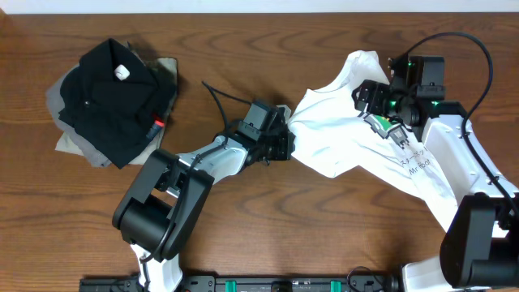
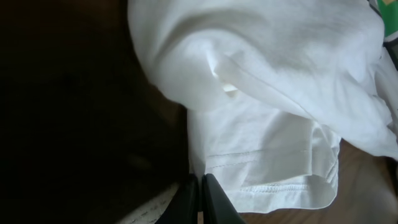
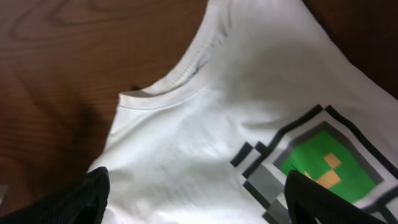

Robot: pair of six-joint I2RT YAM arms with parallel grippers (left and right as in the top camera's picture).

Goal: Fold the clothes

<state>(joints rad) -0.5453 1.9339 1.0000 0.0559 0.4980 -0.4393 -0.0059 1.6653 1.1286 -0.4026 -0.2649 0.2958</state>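
— Where the wood grain runs left to right, is that all one tabletop (image 1: pixel 268 49)?

— Yes, dark brown boards fill nearly the whole overhead view. Only a pale strip (image 1: pixel 243 4) shows along the far edge, and I cannot tell what it is.

— And the T-shirt (image 1: pixel 324 138)?

— It lies rumpled on the right half of the tabletop, one part stretching away toward the near right corner. Its green-and-grey print (image 3: pixel 323 155) faces up, just beside the ribbed collar (image 3: pixel 168 87).

— What about the hands?

— The left hand (image 1: pixel 284 138) has its fingers pressed tight together right at the T-shirt's left edge, beside a stitched hem. Whether cloth is caught between them, I cannot tell. The right hand (image 1: pixel 377 105) hangs over the collar and print with its fingers spread wide, gripping nothing.

— Anything else on the wood?

— A folded black garment (image 1: pixel 109 97) sits far left, on top of a grey garment (image 1: pixel 69 142), well apart from the T-shirt.
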